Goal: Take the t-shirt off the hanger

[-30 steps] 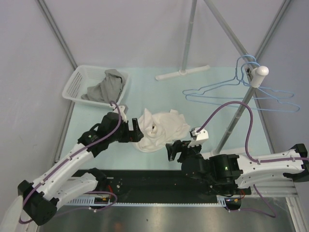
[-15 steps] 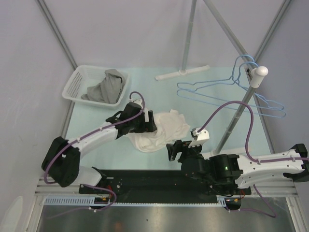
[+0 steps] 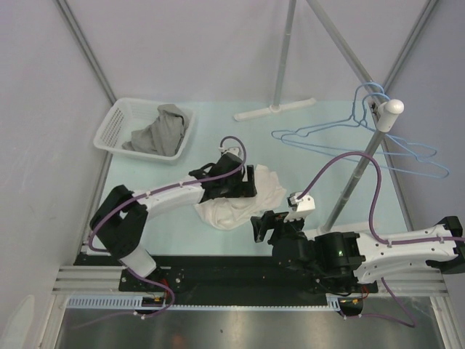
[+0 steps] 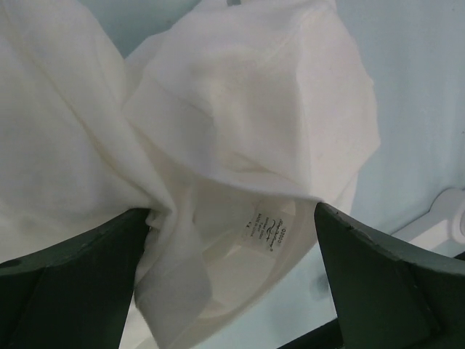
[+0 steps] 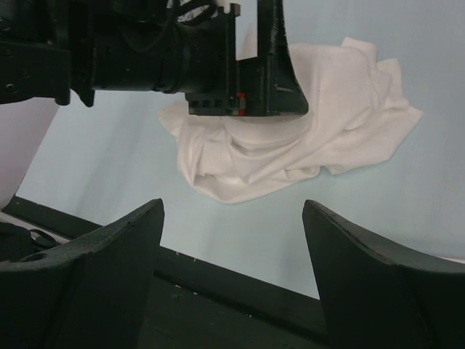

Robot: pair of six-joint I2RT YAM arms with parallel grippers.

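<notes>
1. Nearest of all, the right gripper (image 3: 261, 222) (image 5: 232, 218) is seen hovering just on the near side of the t-shirt (image 3: 236, 203) (image 5: 327, 131). Its jaws are spread wide and nothing is held between them.
2. Next, the white t-shirt (image 4: 254, 109) is found crumpled on the pale table (image 3: 218, 131), off the hangers altogether. A collar label (image 4: 267, 234) is turned up in the left wrist view.
3. The left gripper (image 3: 249, 183) (image 4: 232, 218) is held right over the t-shirt's middle. Its jaws are opened fully, and folds of cloth are framed between the fingers, but nothing is pinched.
4. Farther back and to the right of the t-shirt, bare blue wire hangers (image 3: 349, 134) are hung from a white peg (image 3: 393, 107) on a slanted metal pole (image 3: 360, 171).
5. Farther back and to the left of the t-shirt, well apart from it, a white basket (image 3: 116, 123) is set down, and a grey garment (image 3: 156, 131) is piled in it.
6. Farthest beyond the t-shirt, a white stand foot (image 3: 275, 110) is laid flat on the table.
</notes>
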